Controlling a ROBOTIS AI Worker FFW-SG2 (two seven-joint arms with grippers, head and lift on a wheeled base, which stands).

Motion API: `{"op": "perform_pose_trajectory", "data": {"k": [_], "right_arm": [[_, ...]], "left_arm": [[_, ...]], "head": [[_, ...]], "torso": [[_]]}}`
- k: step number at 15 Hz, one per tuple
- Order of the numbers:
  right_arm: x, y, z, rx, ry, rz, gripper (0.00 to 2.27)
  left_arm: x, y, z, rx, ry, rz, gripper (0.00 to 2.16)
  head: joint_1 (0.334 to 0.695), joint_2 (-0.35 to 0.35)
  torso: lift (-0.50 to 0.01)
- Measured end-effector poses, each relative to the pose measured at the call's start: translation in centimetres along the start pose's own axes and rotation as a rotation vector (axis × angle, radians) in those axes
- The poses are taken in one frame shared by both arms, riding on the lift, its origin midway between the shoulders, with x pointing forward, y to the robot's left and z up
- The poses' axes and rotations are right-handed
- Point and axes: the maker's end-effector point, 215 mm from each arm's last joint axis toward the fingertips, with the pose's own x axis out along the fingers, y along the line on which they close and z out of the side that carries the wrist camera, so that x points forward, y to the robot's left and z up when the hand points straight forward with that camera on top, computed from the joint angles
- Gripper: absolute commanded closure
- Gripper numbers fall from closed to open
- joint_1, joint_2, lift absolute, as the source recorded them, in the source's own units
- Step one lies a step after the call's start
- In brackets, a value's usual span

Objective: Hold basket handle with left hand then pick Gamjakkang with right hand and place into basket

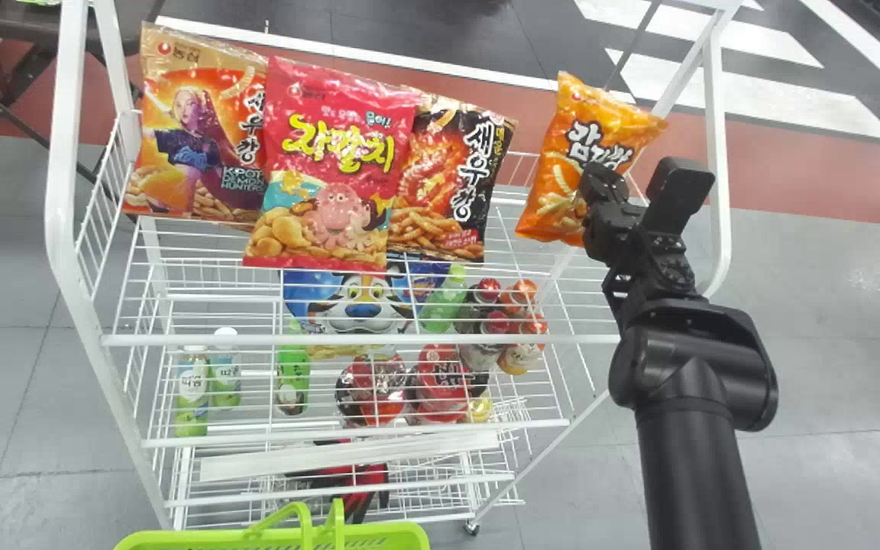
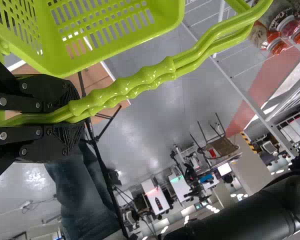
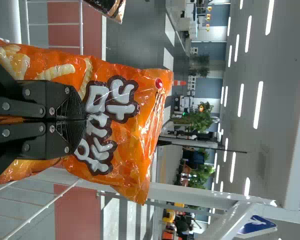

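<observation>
In the head view my right gripper (image 1: 599, 182) is at the right side of the rack's top shelf, closed on the orange Gamjakkang bag (image 1: 551, 179), which leans to the right. The right wrist view has the gripper (image 3: 84, 120) with both fingers together, pinching the front of the bag (image 3: 135, 110) around its lower middle. The green basket (image 1: 379, 535) is at the bottom edge of the head view, in front of the rack. In the left wrist view my left gripper (image 2: 72, 118) is clamped on the basket handle (image 2: 140, 77), beside the basket (image 2: 120, 42).
Other snack bags, a red one (image 1: 333, 168) among them, stand left of the Gamjakkang on the white wire rack (image 1: 363, 339). Bottles (image 1: 194, 386) and packs lie on lower shelves. White posts (image 1: 717, 153) rise at the rack's sides, the right one close to my right gripper.
</observation>
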Motion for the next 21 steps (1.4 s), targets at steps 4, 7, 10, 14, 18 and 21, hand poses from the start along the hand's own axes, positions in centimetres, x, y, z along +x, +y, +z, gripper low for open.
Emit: {"op": "perform_pose_trajectory", "data": {"k": [4, 7, 10, 14, 18, 21], "right_arm": [[-2.8, 1.0, 2.0, -0.003, -0.03, 0.019, 2.25], [-5.9, 1.4, 3.1, 0.009, -0.021, 0.032, 2.25], [-9.6, 2.2, 3.8, -0.016, -0.017, 0.029, 2.25], [-15.1, 3.9, 4.2, 0.014, 0.026, 0.079, 2.25], [-19.1, 6.1, 2.2, 0.043, 0.15, 0.147, 2.25], [-23.0, 7.9, -2.1, 0.06, 0.371, 0.197, 2.25]], "left_arm": [[0.0, -0.2, 0.0, 0.0, -0.002, -0.001, 2.15], [-0.1, -0.4, 0.1, 0.003, -0.004, -0.004, 2.15], [-0.1, -0.5, 0.1, 0.002, -0.004, -0.01, 2.15], [-0.2, -0.6, 0.2, 0.005, -0.006, -0.015, 2.15], [-0.3, -0.8, 0.2, 0.011, -0.01, -0.023, 2.15], [-0.3, -0.8, 0.4, 0.012, -0.017, -0.027, 2.15]], "head": [[0.695, -0.35], [0.695, -0.35], [0.695, -0.35], [0.695, -0.35], [0.695, -0.35], [0.695, -0.35]], "torso": [[-0.019], [-0.019], [-0.019], [-0.019], [-0.019], [-0.019]]}}
